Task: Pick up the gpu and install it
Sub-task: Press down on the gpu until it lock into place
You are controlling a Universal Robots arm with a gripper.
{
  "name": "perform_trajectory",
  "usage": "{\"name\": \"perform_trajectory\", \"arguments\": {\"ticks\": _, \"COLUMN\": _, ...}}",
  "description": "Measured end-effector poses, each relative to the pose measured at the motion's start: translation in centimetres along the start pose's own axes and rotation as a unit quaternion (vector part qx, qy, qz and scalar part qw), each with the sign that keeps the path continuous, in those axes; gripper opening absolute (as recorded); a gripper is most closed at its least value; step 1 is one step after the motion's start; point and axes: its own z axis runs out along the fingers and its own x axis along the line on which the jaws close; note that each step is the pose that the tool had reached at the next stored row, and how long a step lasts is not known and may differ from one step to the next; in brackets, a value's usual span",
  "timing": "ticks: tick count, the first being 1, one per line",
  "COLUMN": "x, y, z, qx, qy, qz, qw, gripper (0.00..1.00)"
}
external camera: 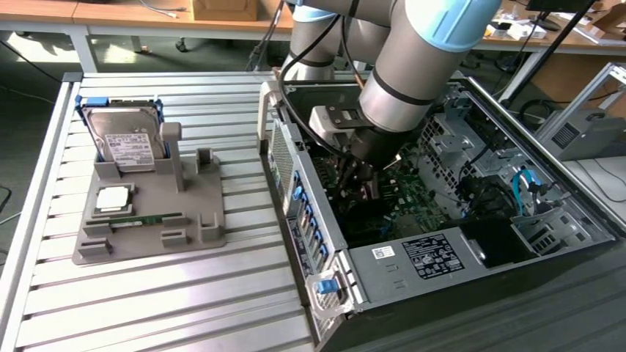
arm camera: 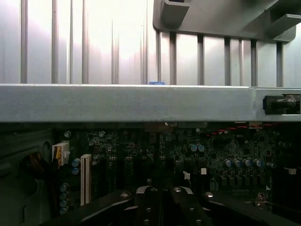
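Robotics lab/workshop: slatted alu bench [external camera: 146, 293], open PC case [external camera: 430, 220], cluttered wooden desks [external camera: 146, 15] behind.

The grey holder tray [external camera: 146, 242] carries a silver hard drive [external camera: 127, 139] with white label and a green memory stick [external camera: 137, 218]; the motherboard [arm camera: 188, 160] is dark green.

Claw [arm camera: 161, 207] shut above motherboard [arm camera: 188, 155], behind case rail [arm camera: 131, 102]
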Motion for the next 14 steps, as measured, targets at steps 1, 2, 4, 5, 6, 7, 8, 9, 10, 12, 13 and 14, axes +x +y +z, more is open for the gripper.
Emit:
{"name": "perform_trajectory", "arguments": {"ticks": 1, "x": 0.01, "y": 0.01, "z": 0.00, "qx": 0.0000, "qy": 0.0000, "qz": 0.000, "qw": 1.0000, "gripper": 0.11}}
{"name": "perform_trajectory", "arguments": {"ticks": 2, "x": 0.03, "y": 0.01, "z": 0.00, "qx": 0.0000, "qy": 0.0000, "qz": 0.000, "qw": 1.0000, "gripper": 0.11}}
{"name": "perform_trajectory", "arguments": {"ticks": 4, "x": 0.06, "y": 0.01, "z": 0.00, "qx": 0.0000, "qy": 0.0000, "qz": 0.000, "qw": 1.0000, "gripper": 0.11}}
{"name": "perform_trajectory", "arguments": {"ticks": 5, "x": 0.06, "y": 0.01, "z": 0.00, "qx": 0.0000, "qy": -0.0001, "qz": -0.001, "qw": 1.0000, "gripper": 0.11}}
{"name": "perform_trajectory", "arguments": {"ticks": 6, "x": 0.06, "y": 0.01, "z": 0.00, "qx": -0.0001, "qy": 0.0000, "qz": -0.001, "qw": 1.0000, "gripper": 0.11}}
{"name": "perform_trajectory", "arguments": {"ticks": 7, "x": 0.07, "y": 0.01, "z": 0.02, "qx": -0.0001, "qy": 0.0001, "qz": -0.001, "qw": 1.0000, "gripper": 0.11}}
{"name": "perform_trajectory", "arguments": {"ticks": 8, "x": 0.07, "y": 0.01, "z": 0.05, "qx": -0.0001, "qy": 0.0002, "qz": -0.001, "qw": 1.0000, "gripper": 0.11}}
{"name": "perform_trajectory", "arguments": {"ticks": 9, "x": 0.08, "y": 0.01, "z": 0.09, "qx": -0.0001, "qy": 0.0002, "qz": -0.001, "qw": 1.0000, "gripper": 0.11}}
{"name": "perform_trajectory", "arguments": {"ticks": 10, "x": 0.08, "y": 0.01, "z": 0.13, "qx": -0.0002, "qy": 0.0003, "qz": -0.001, "qw": 1.0000, "gripper": 0.11}}
{"name": "perform_trajectory", "arguments": {"ticks": 12, "x": 0.08, "y": 0.00, "z": 0.21, "qx": -0.0002, "qy": 0.0002, "qz": -0.001, "qw": 1.0000, "gripper": 0.11}}
{"name": "perform_trajectory", "arguments": {"ticks": 13, "x": 0.08, "y": 0.00, "z": 0.22, "qx": -0.0001, "qy": 0.0001, "qz": -0.001, "qw": 1.0000, "gripper": 0.11}}
{"name": "perform_trajectory", "arguments": {"ticks": 14, "x": 0.08, "y": 0.00, "z": 0.22, "qx": -0.0002, "qy": 0.0002, "qz": -0.002, "qw": 1.0000, "gripper": 0.11}}
